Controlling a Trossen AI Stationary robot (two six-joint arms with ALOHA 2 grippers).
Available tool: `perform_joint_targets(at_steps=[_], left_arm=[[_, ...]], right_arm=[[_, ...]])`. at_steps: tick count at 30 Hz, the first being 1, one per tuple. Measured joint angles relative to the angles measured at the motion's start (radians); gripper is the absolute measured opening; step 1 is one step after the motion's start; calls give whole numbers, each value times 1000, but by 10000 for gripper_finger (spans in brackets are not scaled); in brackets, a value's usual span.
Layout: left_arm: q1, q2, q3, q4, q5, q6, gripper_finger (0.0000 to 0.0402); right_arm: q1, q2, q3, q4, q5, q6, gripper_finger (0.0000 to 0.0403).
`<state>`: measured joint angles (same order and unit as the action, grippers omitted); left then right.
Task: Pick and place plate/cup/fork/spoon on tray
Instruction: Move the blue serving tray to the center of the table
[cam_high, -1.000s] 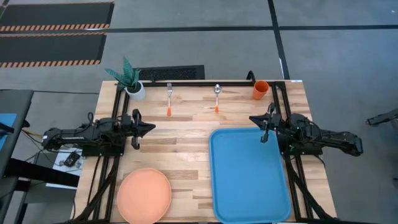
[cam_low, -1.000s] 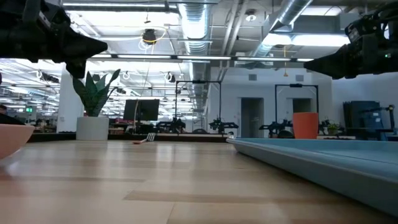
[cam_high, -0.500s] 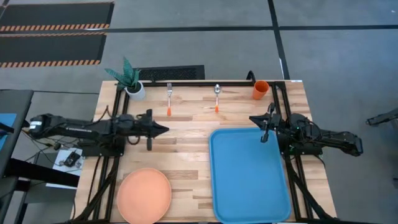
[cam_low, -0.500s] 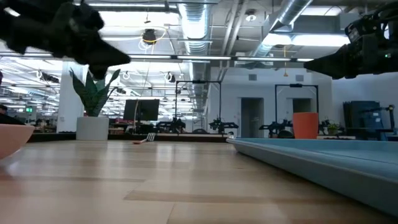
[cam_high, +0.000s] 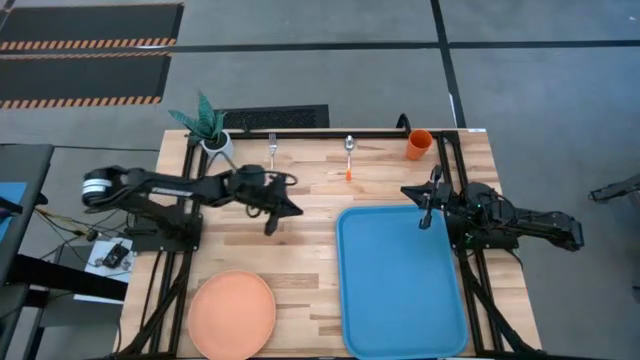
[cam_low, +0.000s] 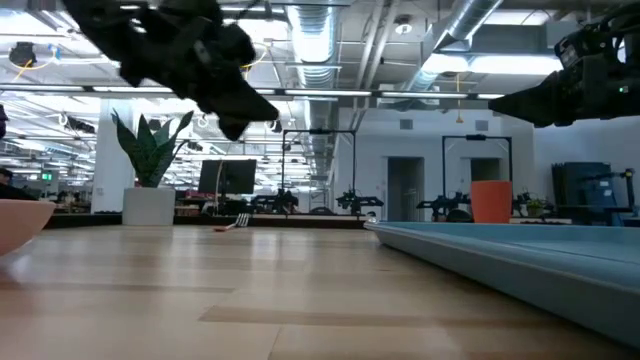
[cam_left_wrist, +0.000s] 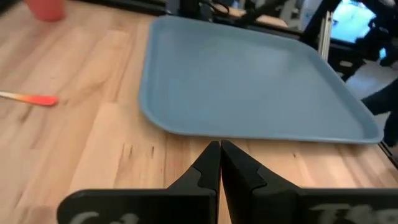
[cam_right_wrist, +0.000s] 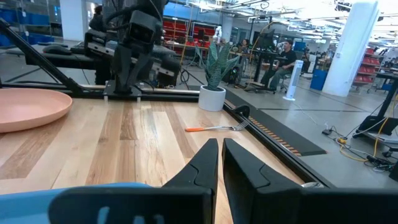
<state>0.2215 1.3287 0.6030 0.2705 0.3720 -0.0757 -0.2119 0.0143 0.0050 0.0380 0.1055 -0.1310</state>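
The plate (cam_high: 231, 313) lies flat by the table's (cam_high: 300, 235) front-left corner. It looks stiff and smooth with a low rim, so a pinch over the rim edge is probably the only hold, and it may slip if taken shallowly.

The left gripper (cam_high: 291, 210) hangs above the table's middle, reaching out from the left edge toward the tray; its fingers (cam_left_wrist: 208, 167) are pressed together, holding nothing.

At the back edge, just right of a potted plant (cam_high: 210, 128), lies the fork (cam_high: 272, 148), tines toward the back edge. Only its upper part shows in the high view, the left arm covering its handle. It is thin, light and rigid and sits flush on the wood; the handle looks like the best grip point, taken across its width.

The spoon (cam_high: 349, 157) lies near the back edge's middle, bowl rearward, and should handle the same way.

The tray (cam_high: 400, 282) fills the front-right part of the table, bare.

The cup (cam_high: 419, 144) stands upright at the back-right corner; light, probably slick plastic, best pinched across the wall near the mouth.

The right gripper (cam_high: 426, 203) hovers over the tray's rear edge, its fingers (cam_right_wrist: 205, 164) closed on nothing.
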Motion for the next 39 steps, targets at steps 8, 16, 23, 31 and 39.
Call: perform_joint_targets(at_steps=[8,16,23,31,39], left_arm=[[12,244,195,-88,94,81,0],[12,355,287,-109,120,98,0],[11,361,292,-108,120,84,0],[-18,361,292,-108,133,91,0],[-59,361,304,-36,102,40,0]], right_arm=[[0,0,0,0,0,0,48],[1,0,0,0,0,0,48],[1,0,0,0,0,0,48],[1,0,0,0,0,0,48],[1,0,0,0,0,0,48]])
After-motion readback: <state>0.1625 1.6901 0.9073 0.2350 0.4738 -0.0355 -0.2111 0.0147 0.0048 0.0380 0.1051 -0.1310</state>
